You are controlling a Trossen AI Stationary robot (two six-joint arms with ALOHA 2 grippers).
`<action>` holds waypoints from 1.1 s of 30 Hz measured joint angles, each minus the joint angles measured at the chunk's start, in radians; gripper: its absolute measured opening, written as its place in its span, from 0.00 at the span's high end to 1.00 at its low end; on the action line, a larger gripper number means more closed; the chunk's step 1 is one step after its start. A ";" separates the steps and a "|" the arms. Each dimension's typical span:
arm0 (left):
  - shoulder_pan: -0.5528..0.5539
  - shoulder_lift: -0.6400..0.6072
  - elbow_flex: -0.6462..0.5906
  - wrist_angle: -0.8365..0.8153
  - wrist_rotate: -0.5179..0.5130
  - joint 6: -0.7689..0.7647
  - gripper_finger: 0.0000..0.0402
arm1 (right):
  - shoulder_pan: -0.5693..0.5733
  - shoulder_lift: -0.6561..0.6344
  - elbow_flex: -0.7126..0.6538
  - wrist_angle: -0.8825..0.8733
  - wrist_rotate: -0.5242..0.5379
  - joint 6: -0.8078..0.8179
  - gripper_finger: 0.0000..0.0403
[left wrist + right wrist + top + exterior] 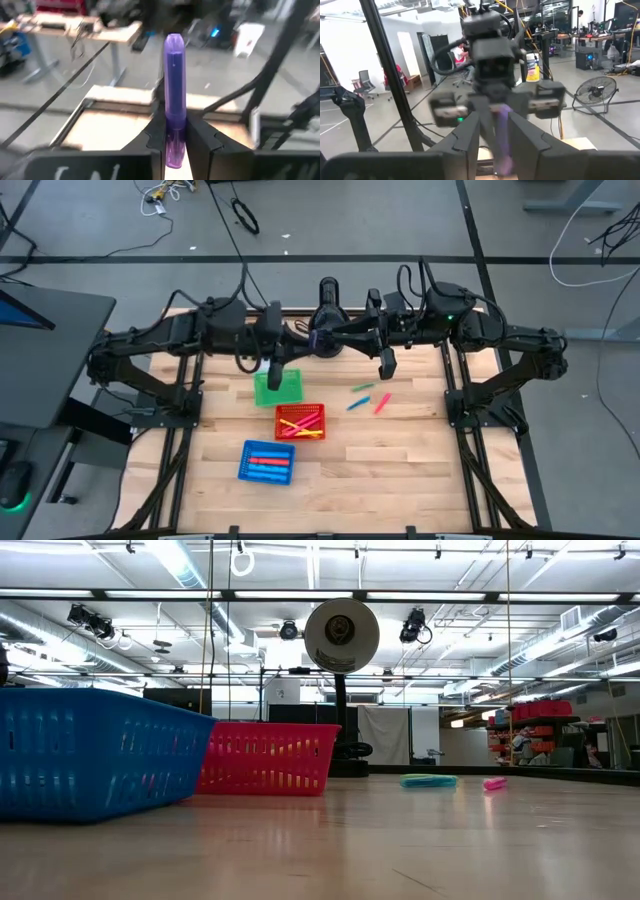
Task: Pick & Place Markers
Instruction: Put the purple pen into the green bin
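Observation:
High over the table's far part my two grippers meet tip to tip. My left gripper [303,339] [175,131] is shut on a purple marker [174,75] [316,340]. My right gripper [343,340] [495,135] is open, its fingers on either side of that marker's other end [503,131]; I cannot tell whether they touch it. On the table lie loose green [362,388], blue [360,402] and pink [382,402] markers. The red basket [300,421] has yellow markers in it, the blue basket [267,462] red and blue ones. My left gripper pinches the purple marker's lower part [175,127] between its two fingers. The fingers lie nearly level and across the marker, which stands roughly upright between their tips. It is lifted clear, high above the table.
A green basket [277,387] stands farthest back of the baskets, under my left arm. A round-shaded lamp on a stand [341,635] rises at the table's far edge. Bare wood lies near the front edge and to the right of the baskets.

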 joint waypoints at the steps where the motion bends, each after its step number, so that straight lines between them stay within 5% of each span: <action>1: 0.011 0.000 0.000 -0.031 -0.003 0.010 0.88 | 0.000 0.000 0.000 0.000 0.000 0.000 0.75; 33: 0.242 0.117 -0.001 -0.945 0.036 0.192 0.88 | 0.000 0.000 0.000 0.045 0.000 0.002 0.74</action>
